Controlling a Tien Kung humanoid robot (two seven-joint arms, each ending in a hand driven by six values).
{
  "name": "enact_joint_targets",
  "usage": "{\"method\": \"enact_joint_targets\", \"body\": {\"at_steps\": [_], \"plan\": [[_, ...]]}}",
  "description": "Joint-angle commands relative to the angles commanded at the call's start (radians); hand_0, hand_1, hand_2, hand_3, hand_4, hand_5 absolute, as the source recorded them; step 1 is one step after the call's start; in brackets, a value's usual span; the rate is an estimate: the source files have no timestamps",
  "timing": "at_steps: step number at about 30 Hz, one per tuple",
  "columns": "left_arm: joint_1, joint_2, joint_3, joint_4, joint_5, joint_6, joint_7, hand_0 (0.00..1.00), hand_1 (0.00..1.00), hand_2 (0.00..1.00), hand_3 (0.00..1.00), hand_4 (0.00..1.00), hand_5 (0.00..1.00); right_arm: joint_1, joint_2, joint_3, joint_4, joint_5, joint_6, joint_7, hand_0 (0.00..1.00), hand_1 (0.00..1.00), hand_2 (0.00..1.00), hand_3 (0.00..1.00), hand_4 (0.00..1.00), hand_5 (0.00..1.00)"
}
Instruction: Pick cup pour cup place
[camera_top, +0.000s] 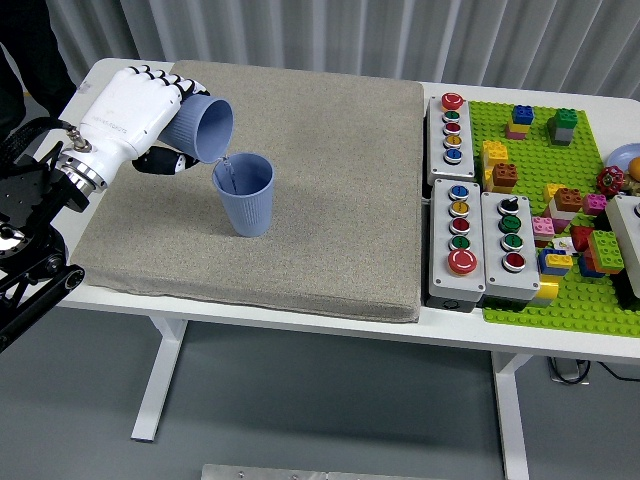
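The white five-fingered left hand (130, 115) sits over the far left part of the white table (300, 325), its fingers closed around a blue ribbed plastic cup (200, 128). That held cup is tipped on its side, mouth facing right and slightly down, with its lower lip just above the rim of a second blue ribbed plastic cup (246, 195). A thin stream of clear liquid falls from the tilted cup into the upright one.

The upright cup stands on the grey fabric mat (300, 220) that covers the left and middle of the worktop, in the mat's left half, between the far and near edges. It is clear of the hand itself. The black left arm (30, 220) comes in from the left edge.

To the right of the mat lie three grey button boxes (470, 190) with coloured round buttons, one towards the far edge and two side by side nearer the front edge. Beyond them, at the right edge, a green studded baseplate (530, 300) carries scattered coloured building bricks.

A dark-clothed person (30, 50) shows partly at the far left corner.
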Motion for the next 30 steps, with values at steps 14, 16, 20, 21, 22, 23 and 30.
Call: {"method": "enact_joint_targets", "body": {"at_steps": [14,16,20,21,22,23,30], "plan": [[-0.014,0.007,0.025,0.001,0.0,0.007,0.007,0.602,0.56,0.624,0.584,0.739,0.154,0.001,0.0,0.002,0.0,-0.002,0.0,-0.001,0.719,0.683,0.724,0.693,0.323,0.299],[-0.018,0.01,0.03,-0.002,0.0,0.009,0.007,0.601,0.56,0.624,0.585,0.738,0.152,0.002,0.0,0.003,0.0,-0.001,-0.001,0.0,0.719,0.683,0.724,0.692,0.323,0.299],[-0.022,0.011,0.036,-0.005,0.0,0.012,0.008,0.601,0.56,0.624,0.585,0.738,0.152,0.002,0.0,0.002,0.0,0.001,-0.001,0.0,0.719,0.683,0.724,0.692,0.323,0.299],[-0.022,0.011,0.036,-0.005,0.0,0.013,0.008,0.599,0.558,0.624,0.584,0.74,0.15,0.002,0.0,0.002,0.0,0.001,-0.001,0.0,0.719,0.683,0.724,0.693,0.323,0.298],[-0.022,0.011,0.036,-0.006,0.0,0.014,0.008,0.599,0.558,0.624,0.584,0.74,0.15,0.002,0.0,0.003,0.0,0.0,-0.001,0.0,0.719,0.683,0.724,0.693,0.323,0.298],[-0.022,0.011,0.036,-0.006,0.0,0.014,0.008,0.599,0.558,0.624,0.584,0.74,0.15,0.002,0.0,0.003,0.0,0.0,-0.001,0.0,0.719,0.683,0.724,0.693,0.323,0.298],[-0.012,0.012,0.026,-0.01,0.0,0.02,0.013,0.597,0.556,0.624,0.585,0.74,0.149,-0.001,0.0,0.004,0.0,-0.003,-0.001,-0.001,0.719,0.683,0.724,0.693,0.323,0.297]]}}
